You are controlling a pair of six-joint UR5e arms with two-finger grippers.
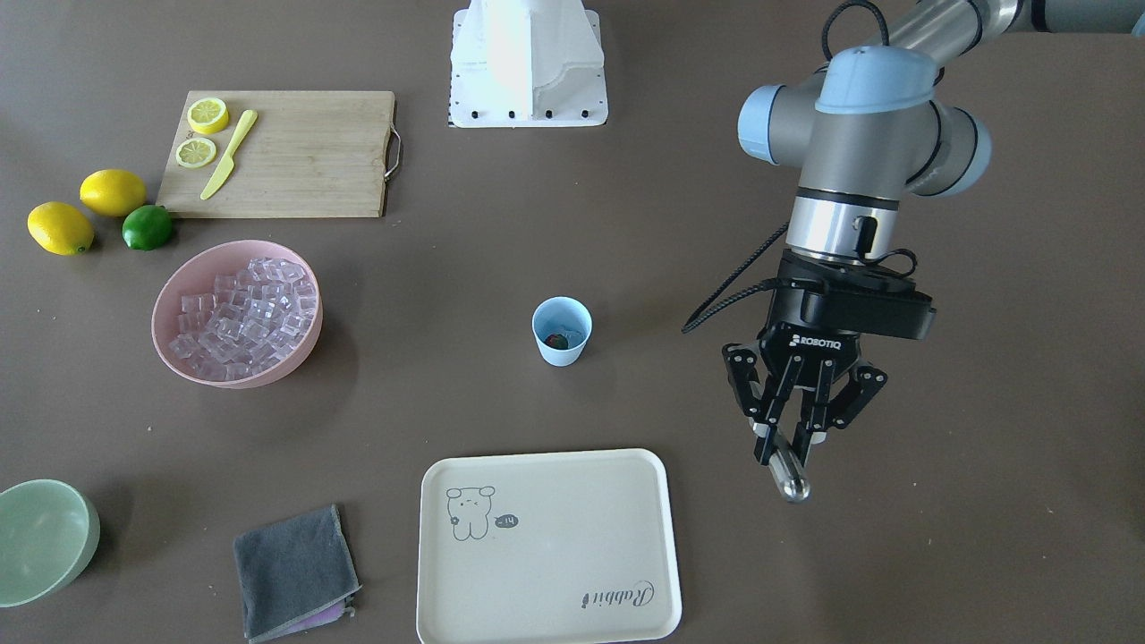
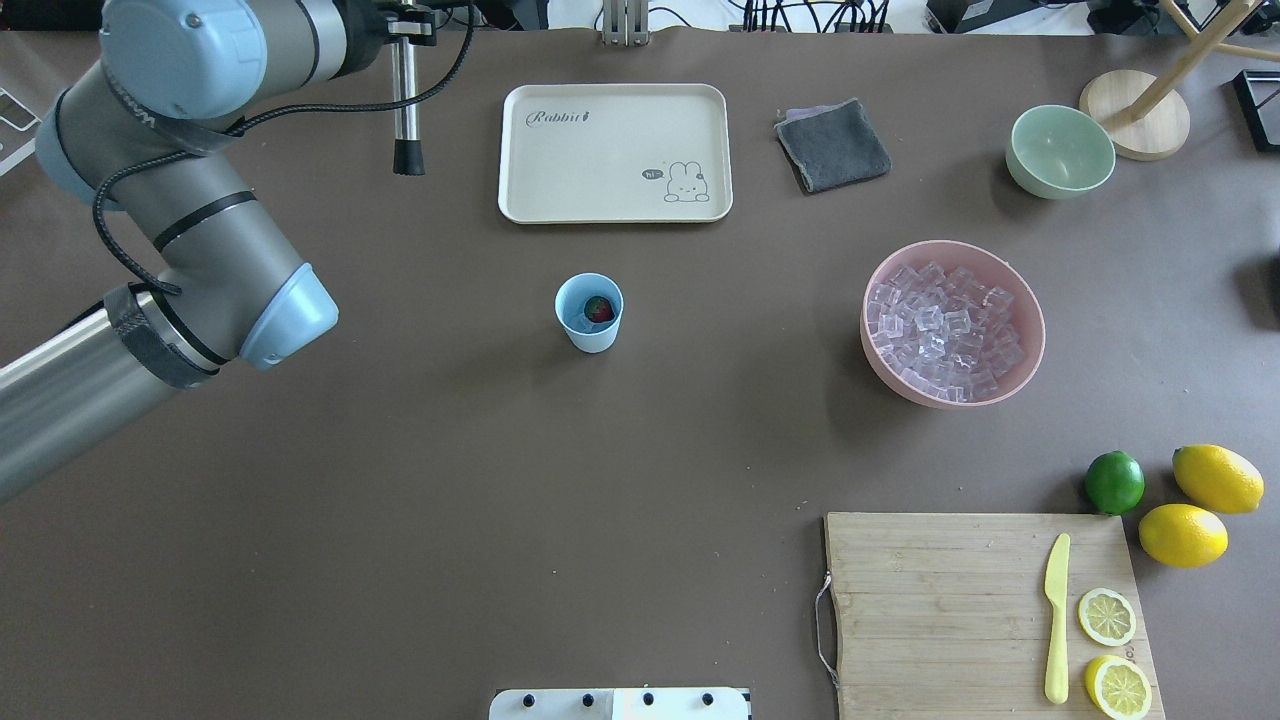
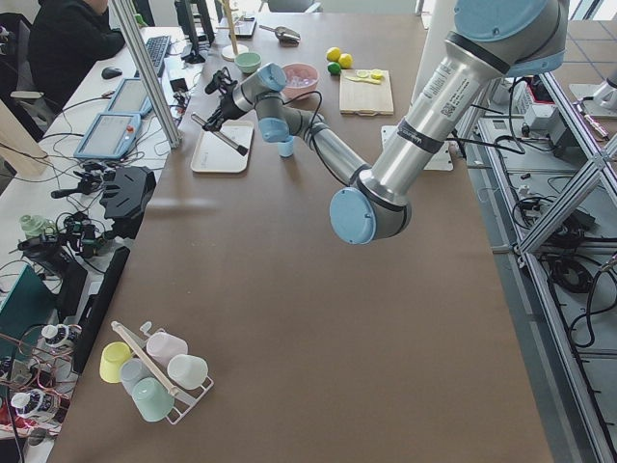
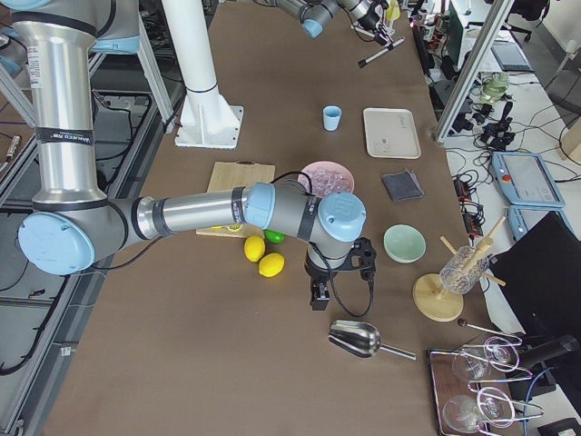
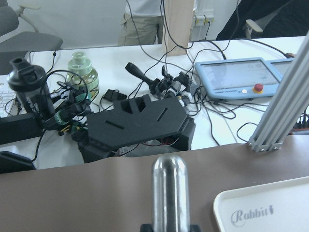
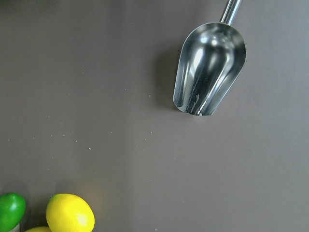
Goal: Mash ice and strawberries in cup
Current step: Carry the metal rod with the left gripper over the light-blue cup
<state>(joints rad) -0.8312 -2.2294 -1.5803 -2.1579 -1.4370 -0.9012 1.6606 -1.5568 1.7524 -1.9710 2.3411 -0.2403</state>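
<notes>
The light-blue cup [image 1: 562, 332] [image 2: 589, 312] stands upright mid-table, and the small red strawberry [image 1: 556, 340] [image 2: 599, 308] lies inside it. Ice [image 1: 247, 315] [image 2: 941, 325] fills the pink bowl [image 1: 170, 344] [image 2: 1030, 300]. My left gripper [image 1: 789, 440] [image 2: 402, 30] is shut on a metal muddler [image 1: 791, 483] [image 2: 405, 100] with a black tip, held above the table beside the tray, well away from the cup. My right gripper [image 4: 318, 292] hovers near a steel scoop [image 4: 359, 338] [image 6: 210, 67]. Whether it is open or shut I cannot tell.
A cream tray [image 1: 546, 546] [image 2: 615, 150] lies beyond the cup, with a grey cloth [image 2: 833, 145] and a pale green bowl [image 2: 1060, 150] next to it. A cutting board [image 2: 940, 610] carries lemon halves and a yellow knife. Two lemons [image 2: 1200, 505] and a lime [image 2: 1114, 482] sit beside the board.
</notes>
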